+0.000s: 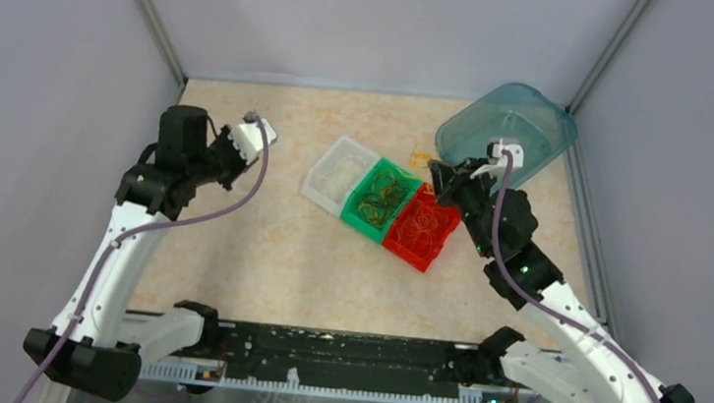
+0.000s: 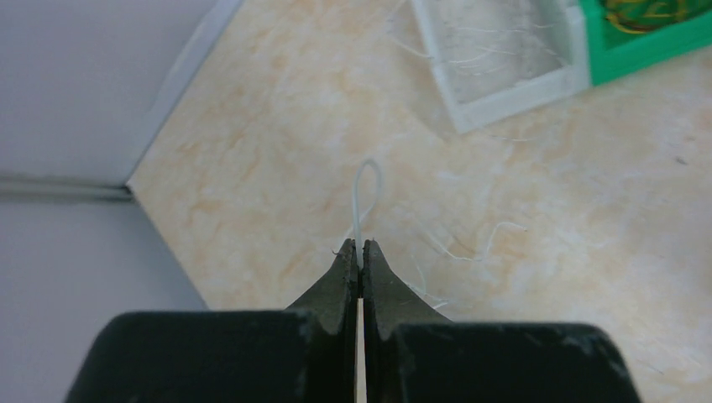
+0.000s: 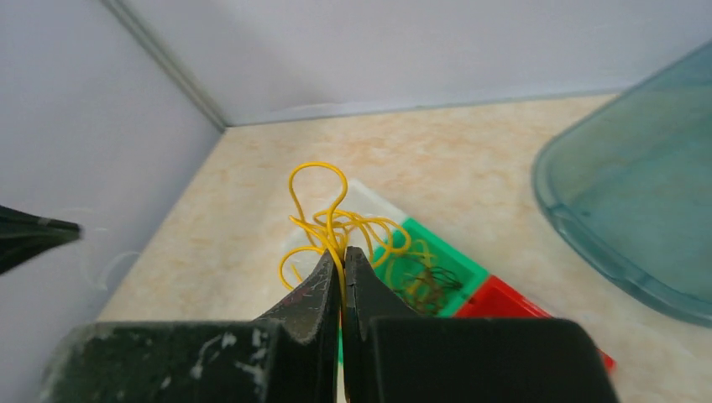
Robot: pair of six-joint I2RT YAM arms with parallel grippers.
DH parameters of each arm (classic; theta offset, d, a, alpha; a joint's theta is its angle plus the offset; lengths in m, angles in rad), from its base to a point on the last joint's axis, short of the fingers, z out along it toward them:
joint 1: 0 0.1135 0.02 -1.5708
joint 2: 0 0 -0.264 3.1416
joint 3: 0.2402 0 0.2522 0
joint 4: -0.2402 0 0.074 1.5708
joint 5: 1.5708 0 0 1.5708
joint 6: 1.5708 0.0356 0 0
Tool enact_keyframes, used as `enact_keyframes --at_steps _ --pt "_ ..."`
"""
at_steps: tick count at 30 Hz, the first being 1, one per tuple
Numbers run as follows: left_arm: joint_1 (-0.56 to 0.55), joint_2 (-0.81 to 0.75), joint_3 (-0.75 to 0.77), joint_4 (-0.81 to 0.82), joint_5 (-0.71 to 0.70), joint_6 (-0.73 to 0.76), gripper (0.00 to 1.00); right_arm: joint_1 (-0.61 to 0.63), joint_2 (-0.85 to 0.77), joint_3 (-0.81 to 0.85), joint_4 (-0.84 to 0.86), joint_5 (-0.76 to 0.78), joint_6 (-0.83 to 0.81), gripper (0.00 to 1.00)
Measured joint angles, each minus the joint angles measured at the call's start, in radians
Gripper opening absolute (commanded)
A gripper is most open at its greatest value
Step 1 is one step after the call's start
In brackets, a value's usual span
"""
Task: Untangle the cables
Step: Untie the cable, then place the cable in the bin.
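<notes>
My right gripper is shut on a tangle of yellow cables, which it holds up above the green tray. Their loops stick out past its tips. More yellow and brown cables lie in that green tray, and reddish ones lie in the red tray. In the top view the right gripper hovers by the red tray's far end. My left gripper is shut on a thin white loop, held over the bare table to the left of the white tray.
The white, green and red trays sit joined in a diagonal row mid-table. A teal translucent bin stands at the back right, just behind the right gripper. Loose white strands hang from the left gripper. Walls close in the back and both sides.
</notes>
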Motion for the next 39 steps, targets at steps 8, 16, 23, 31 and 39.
enact_keyframes --at_steps 8,16,23,31,39 --pt "0.24 0.033 0.165 0.147 0.014 -0.116 0.0 -0.015 -0.048 0.0 -0.151 0.199 -0.057 0.0" --pt "0.177 0.123 0.443 0.184 0.398 -0.323 0.0 -0.015 -0.061 -0.037 -0.128 0.173 -0.039 0.0" --pt "0.06 0.256 0.504 0.195 0.435 -0.349 0.0 -0.015 -0.066 -0.039 -0.119 0.15 -0.012 0.0" --pt "-0.074 0.35 0.505 0.213 0.383 -0.322 0.0 -0.015 -0.116 -0.044 -0.116 0.15 0.008 0.0" --pt "-0.111 0.442 0.524 0.257 0.331 -0.295 0.0 -0.015 -0.154 -0.048 -0.117 0.166 0.012 0.0"
